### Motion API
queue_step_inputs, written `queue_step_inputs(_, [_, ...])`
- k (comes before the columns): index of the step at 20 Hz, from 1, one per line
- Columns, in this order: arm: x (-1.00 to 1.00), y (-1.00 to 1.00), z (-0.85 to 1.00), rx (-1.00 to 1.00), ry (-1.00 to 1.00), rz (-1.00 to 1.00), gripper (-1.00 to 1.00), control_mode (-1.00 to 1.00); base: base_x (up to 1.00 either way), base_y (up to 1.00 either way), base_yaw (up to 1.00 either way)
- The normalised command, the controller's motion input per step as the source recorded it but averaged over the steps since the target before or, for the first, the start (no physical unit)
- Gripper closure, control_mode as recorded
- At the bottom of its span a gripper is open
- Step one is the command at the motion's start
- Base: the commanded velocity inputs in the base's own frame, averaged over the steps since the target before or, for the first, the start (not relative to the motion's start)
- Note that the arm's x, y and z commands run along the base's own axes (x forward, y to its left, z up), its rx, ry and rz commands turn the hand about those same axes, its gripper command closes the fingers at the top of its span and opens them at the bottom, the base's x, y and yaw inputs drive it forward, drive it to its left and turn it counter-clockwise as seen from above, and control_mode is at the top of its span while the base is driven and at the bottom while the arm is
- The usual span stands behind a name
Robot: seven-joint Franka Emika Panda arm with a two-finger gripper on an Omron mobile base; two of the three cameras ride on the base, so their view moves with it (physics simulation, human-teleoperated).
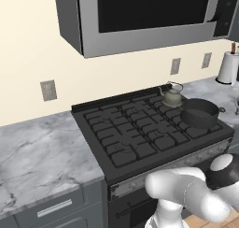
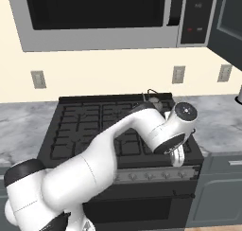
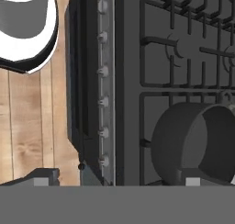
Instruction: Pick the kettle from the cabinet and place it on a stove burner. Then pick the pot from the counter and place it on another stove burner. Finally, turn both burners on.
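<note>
The kettle (image 1: pixel 172 96) stands on the rear right burner of the stove (image 1: pixel 140 129), and the pot (image 1: pixel 200 112) sits just in front of it on the front right burner. The claw (image 3: pixel 117 182) hangs with its fingers spread wide and holds nothing, above the front edge of the stove near the knobs (image 3: pixel 103 101), with the pot close beside it.

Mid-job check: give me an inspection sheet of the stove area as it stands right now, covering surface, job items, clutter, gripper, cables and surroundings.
Surface: black cooktop with cast-iron grates, set into a marble counter.
Kettle: upright on the rear right burner.
Pot: on the front right burner, beside the kettle and nearer the front edge.
Knobs: row along the stove front; which way they are turned cannot be told.
Clutter: paper towel roll on the counter, right of the stove.
Gripper: open, holding nothing, above the stove's front right edge, near the pot.
Cables: nothing seen.
Surroundings: microwave above the stove; wall outlets; wooden floor.
</note>
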Motion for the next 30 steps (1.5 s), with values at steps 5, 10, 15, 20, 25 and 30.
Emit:
queue_step_inputs(5, [-0.32,-0.08,0.0,0.08,0.0,-0.01,-1.0,-1.0,0.0,0.0,0.0])
queue_step_inputs(10, [-0.32,-0.15,-0.09,0.12,-0.01,-0.05,-1.0,-1.0,0.0,0.0,0.0])
queue_step_inputs(15, [-0.48,-0.21,-0.06,0.1,-0.04,-0.06,-1.0,-1.0,0.0,0.0,0.0])
queue_step_inputs(20, [-0.25,-0.02,-0.15,0.19,-0.08,-0.12,-1.0,-1.0,0.0,0.0,0.0])
queue_step_inputs(25, [-0.14,0.0,-0.16,0.2,-0.11,-0.14,-1.0,-1.0,0.0,0.0,0.0])
queue_step_inputs(30, [-0.01,0.01,-0.14,0.17,-0.09,-0.13,-1.0,-1.0,0.0,0.0,0.0])
